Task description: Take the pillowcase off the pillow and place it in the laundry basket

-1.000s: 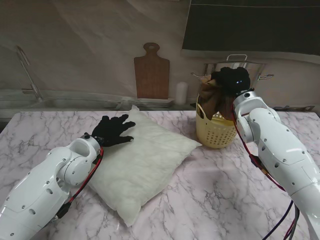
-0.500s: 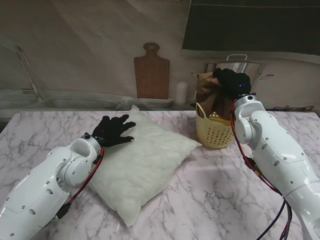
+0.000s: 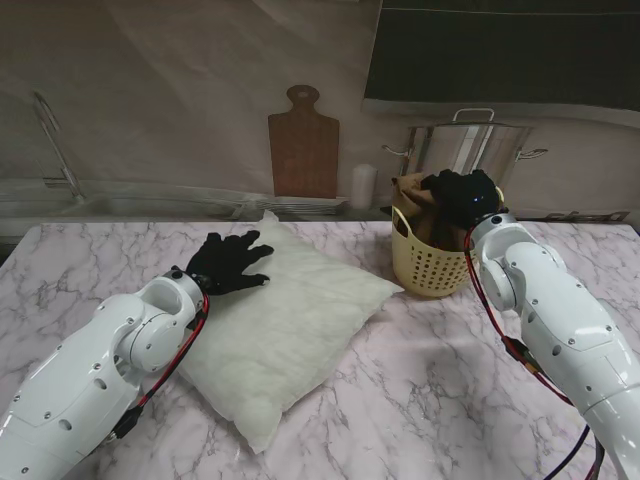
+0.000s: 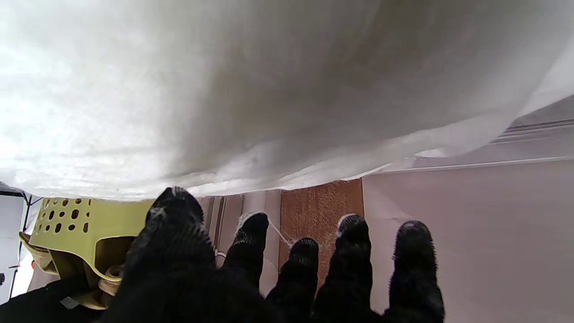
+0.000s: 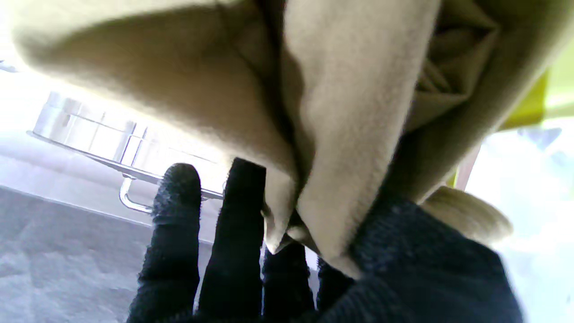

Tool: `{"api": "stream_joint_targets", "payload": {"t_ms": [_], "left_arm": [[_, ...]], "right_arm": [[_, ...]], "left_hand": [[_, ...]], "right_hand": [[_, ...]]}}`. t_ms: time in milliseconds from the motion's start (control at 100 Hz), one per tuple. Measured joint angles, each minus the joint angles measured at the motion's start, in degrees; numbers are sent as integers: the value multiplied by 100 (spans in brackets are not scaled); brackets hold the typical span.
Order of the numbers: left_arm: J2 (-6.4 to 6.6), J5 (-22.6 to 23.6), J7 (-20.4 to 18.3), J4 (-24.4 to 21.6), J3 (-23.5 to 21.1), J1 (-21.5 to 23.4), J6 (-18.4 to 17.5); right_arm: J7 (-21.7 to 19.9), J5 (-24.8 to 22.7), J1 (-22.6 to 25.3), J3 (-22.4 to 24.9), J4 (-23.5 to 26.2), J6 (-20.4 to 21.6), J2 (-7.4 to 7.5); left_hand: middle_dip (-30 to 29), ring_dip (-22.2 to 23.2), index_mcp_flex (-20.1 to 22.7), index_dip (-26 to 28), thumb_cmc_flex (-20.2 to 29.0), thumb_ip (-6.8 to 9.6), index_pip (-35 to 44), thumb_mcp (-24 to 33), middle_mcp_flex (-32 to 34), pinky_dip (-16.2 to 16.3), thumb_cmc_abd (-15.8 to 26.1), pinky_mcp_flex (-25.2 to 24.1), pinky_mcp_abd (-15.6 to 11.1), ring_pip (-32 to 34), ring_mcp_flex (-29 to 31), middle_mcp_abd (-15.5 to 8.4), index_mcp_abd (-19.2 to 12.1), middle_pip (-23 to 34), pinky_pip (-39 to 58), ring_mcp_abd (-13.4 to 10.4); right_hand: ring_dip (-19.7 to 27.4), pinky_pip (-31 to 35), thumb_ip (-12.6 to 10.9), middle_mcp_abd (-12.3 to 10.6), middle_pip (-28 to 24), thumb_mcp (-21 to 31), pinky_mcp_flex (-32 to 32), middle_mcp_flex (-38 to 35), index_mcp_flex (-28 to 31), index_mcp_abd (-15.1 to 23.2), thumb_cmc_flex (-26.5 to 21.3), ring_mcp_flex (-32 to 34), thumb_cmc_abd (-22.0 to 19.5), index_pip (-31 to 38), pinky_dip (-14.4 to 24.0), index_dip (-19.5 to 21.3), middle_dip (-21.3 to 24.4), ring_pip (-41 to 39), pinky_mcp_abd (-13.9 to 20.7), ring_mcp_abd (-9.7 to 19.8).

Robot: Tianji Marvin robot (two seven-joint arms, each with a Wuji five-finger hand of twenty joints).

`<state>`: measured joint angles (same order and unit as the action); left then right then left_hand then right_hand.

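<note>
The bare white pillow (image 3: pixel 285 325) lies on the marble table left of centre and fills most of the left wrist view (image 4: pixel 224 89). My left hand (image 3: pixel 225 262) is held level just above its far left edge, open with fingers (image 4: pixel 251 251) spread. The brown pillowcase (image 3: pixel 415 200) is bunched in the yellow laundry basket (image 3: pixel 425 268) at the back right. My right hand (image 3: pixel 462 195) sits down on top of it at the basket's rim. In the right wrist view the tan pillowcase (image 5: pixel 336 112) is pinched between thumb and fingers (image 5: pixel 233 233), beside a strip of the yellow basket (image 5: pixel 533 103).
A wooden cutting board (image 3: pixel 303 145) leans on the back wall, with a white cylinder (image 3: pixel 363 185) beside it. A steel pot (image 3: pixel 470 145) stands behind the basket. A faucet (image 3: pixel 55 140) and sink are at the far left. Marble surface stretches in front of the basket.
My right hand has come down with the pillowcase from above the basket into it, uncovering the pot behind. The left hand and pillow have not moved.
</note>
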<state>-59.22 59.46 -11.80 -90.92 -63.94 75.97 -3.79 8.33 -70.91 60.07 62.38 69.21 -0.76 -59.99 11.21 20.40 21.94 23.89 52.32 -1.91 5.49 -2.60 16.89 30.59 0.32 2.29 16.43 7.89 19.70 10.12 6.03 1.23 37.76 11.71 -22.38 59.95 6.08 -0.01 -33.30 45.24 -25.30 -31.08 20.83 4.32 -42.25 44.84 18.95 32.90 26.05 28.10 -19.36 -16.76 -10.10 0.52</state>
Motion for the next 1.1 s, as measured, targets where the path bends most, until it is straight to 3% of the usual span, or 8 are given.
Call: {"api": "stream_joint_targets", "payload": {"t_ms": [110,190,360,490,700,850,950,1100], "left_arm": [[0,2,0,-2,9,-3,-2],[0,9,0,-4,10,-4,-2],[0,26,0,-10,12,-6,-2],[0,40,-14,-15,12,-9,-2],[1,50,-47,-30,0,-9,-2],[2,64,-52,-41,-10,-8,-2],[2,79,-52,-45,-20,-8,-8],[2,89,-50,-56,-44,-7,-20]], "right_arm": [[-155,-196,115,136,156,272,96],[-423,-245,217,296,344,506,145],[-709,-261,315,449,533,836,197],[-1288,-310,363,540,717,1062,227],[-1355,-746,418,638,879,1312,304],[-1406,-1058,490,801,1058,1583,332],[-1493,-1287,593,950,1293,1737,356],[-1392,-1383,789,1192,1540,1797,366]], "left_hand": [[0,0,0,0,0,0,0,0,0,0,0,0,0,0,0,0,2,0,0,0],[0,0,0,0,0,0,0,0,0,0,0,0,0,0,-8,0,7,0,0,0],[0,0,0,0,0,0,0,0,0,0,0,0,0,0,-9,0,10,0,0,0],[0,0,0,0,0,0,0,0,0,0,0,0,0,0,-9,0,10,0,0,0],[0,0,0,0,0,0,0,0,0,0,0,0,0,0,-9,1,11,0,0,0],[0,-1,0,0,0,0,0,0,0,0,0,0,0,0,-8,1,13,0,0,0],[0,-1,0,0,0,0,0,0,0,0,0,0,0,0,-9,1,13,0,0,0],[0,-1,0,0,0,0,0,0,0,0,0,0,0,0,-9,1,13,0,0,0]], "right_hand": [[377,-144,0,-155,357,-3,328,78,121,151,364,-417,4,-298,-6,-156,248,302,3,-16],[530,-212,-1,-157,622,-234,445,154,118,156,949,-586,177,-480,-77,-299,352,448,4,-19],[620,-289,-1,221,825,-909,526,381,111,83,1661,-731,177,-843,-254,-447,435,473,22,-156],[668,-470,-1,437,995,-1333,938,679,106,63,2060,-1102,171,-1078,-393,-529,531,622,-59,-370],[985,-978,-66,541,1504,-1307,1478,1131,-227,5,2724,-1737,356,-1676,-578,-598,771,989,-265,-515],[1165,-1194,-66,542,1709,-1245,1618,1269,-218,13,2797,-1995,568,-1817,-648,-647,873,1208,-267,-522],[1168,-1213,-66,549,1721,-1307,1665,1269,322,309,2798,-2052,556,-1524,-653,-615,890,1209,-268,-525],[1169,-1215,-66,562,1728,-1724,1680,1251,640,520,2756,-2065,-165,-1255,-684,-497,892,1209,-268,-547]]}}
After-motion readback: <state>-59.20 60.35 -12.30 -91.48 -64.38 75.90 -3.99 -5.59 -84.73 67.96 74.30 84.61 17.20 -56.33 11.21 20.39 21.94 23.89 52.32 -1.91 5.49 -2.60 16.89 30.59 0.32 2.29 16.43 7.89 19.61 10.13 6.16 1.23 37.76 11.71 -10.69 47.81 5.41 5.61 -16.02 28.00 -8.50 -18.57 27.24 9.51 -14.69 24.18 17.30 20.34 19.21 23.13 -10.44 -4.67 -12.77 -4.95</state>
